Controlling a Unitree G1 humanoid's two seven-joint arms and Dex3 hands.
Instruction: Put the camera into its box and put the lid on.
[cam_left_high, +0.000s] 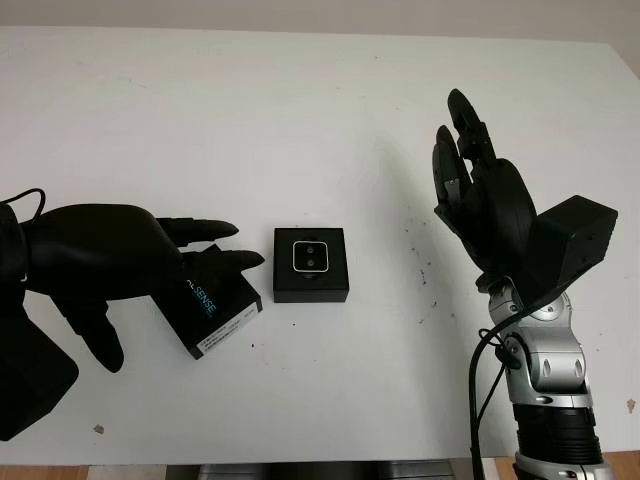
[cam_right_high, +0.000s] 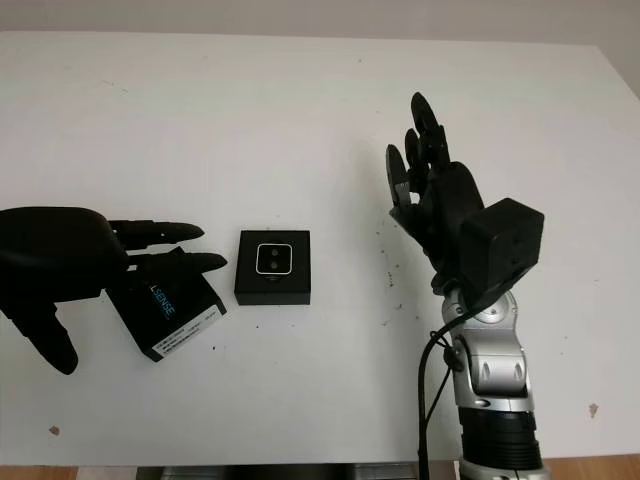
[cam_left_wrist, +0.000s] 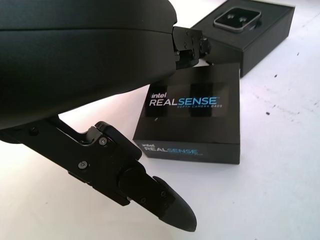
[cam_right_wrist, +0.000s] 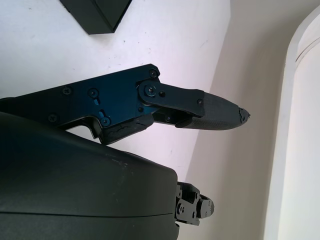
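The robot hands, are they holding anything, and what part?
Nothing is gripped. The left hand is open above the lid, fingertips over its top. The right hand is open, raised over the table.

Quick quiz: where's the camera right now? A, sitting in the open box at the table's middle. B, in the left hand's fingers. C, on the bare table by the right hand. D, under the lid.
A: the camera sits in the open box, beside the lid under the left hand.

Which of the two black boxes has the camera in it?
The box at the table's middle, camera on top. The printed lid lies under the left hand.
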